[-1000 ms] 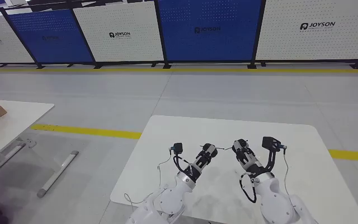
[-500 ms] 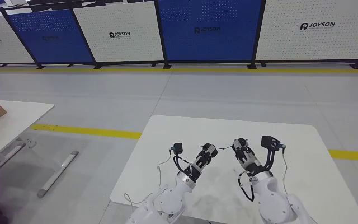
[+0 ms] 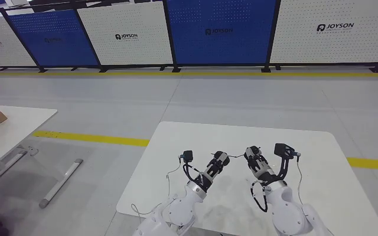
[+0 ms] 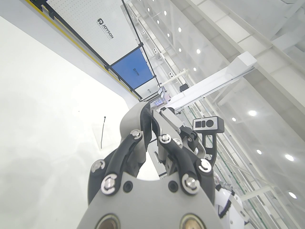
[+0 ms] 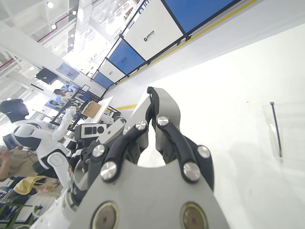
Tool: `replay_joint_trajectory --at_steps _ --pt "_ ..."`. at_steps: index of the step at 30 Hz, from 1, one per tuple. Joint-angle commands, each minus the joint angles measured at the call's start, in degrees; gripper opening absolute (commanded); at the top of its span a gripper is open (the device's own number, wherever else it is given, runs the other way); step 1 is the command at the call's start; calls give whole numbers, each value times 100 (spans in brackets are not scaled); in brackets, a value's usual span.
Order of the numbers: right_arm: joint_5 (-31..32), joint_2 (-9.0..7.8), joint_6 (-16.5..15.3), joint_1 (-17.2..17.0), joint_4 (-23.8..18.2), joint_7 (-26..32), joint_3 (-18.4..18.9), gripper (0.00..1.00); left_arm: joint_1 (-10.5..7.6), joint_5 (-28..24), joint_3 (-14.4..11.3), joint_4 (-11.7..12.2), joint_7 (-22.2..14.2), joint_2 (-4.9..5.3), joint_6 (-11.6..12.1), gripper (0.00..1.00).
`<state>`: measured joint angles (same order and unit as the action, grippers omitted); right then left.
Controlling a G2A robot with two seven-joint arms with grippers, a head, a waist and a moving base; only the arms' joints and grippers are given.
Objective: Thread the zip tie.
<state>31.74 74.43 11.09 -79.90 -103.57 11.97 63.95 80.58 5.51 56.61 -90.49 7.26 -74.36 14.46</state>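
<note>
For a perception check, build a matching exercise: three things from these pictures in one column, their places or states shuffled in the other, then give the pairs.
1. held zip tie
2. spare zip tie
3. left gripper

A. shut
B. lying flat on a clear sheet
C. spanning from the left gripper to the right gripper

Pairs: 1-C, 2-B, 3-A.

We found the zip tie [image 3: 236, 156] strung above the bench [image 3: 322, 147] near its middle, the left hand [image 3: 224, 157] pinching it at nine o'clock and the right hand [image 3: 248, 154] at three. A spare tie [image 4: 103, 132] lay flat on the bench, apart from both.
</note>
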Motion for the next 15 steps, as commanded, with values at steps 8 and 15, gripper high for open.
replay_joint_trajectory --at_steps 8,15 --pt "24 36 -32 17 46 -35 -84 0 13 -97 -4 -34 -14 -9 -18 0" --pt "16 59 -112 -4 50 -131 -86 0 40 -822 77 -94 -59 -50 -191 0"
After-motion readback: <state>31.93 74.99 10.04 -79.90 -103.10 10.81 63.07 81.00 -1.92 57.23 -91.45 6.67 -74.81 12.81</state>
